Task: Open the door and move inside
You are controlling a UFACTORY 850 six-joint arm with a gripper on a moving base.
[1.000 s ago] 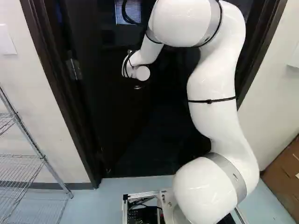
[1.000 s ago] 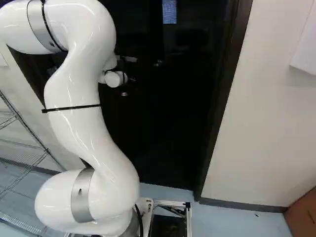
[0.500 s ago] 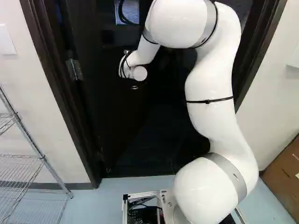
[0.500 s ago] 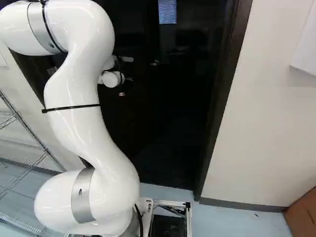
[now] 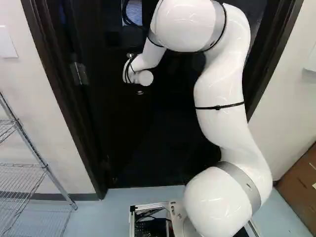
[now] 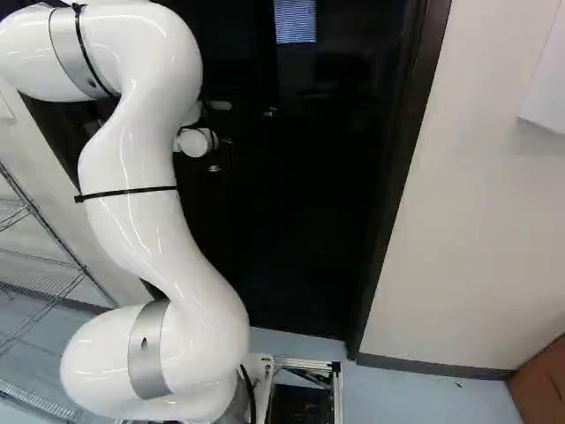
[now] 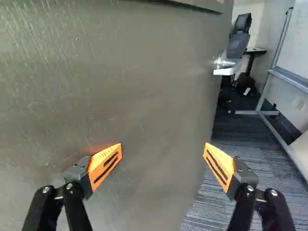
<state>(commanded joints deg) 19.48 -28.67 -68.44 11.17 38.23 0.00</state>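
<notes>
One dark door (image 5: 123, 118) stands ajar in the center of the left base view, hinged at its left side. In the wrist view, the two fingers of the gripper (image 7: 163, 146) are spread wide, with nothing clamped; the door's face and its one lever handle (image 7: 226, 71) lie ahead. Past its edge are one chair (image 7: 238, 38) (black, it seems) and carpet (image 7: 219, 168). One wire shelving rack (image 5: 45, 167) fills the left base view's lower left.

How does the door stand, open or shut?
Open, at least partly: past the free edge of the door, the wrist view shows striped floor and a chair beyond.
</notes>
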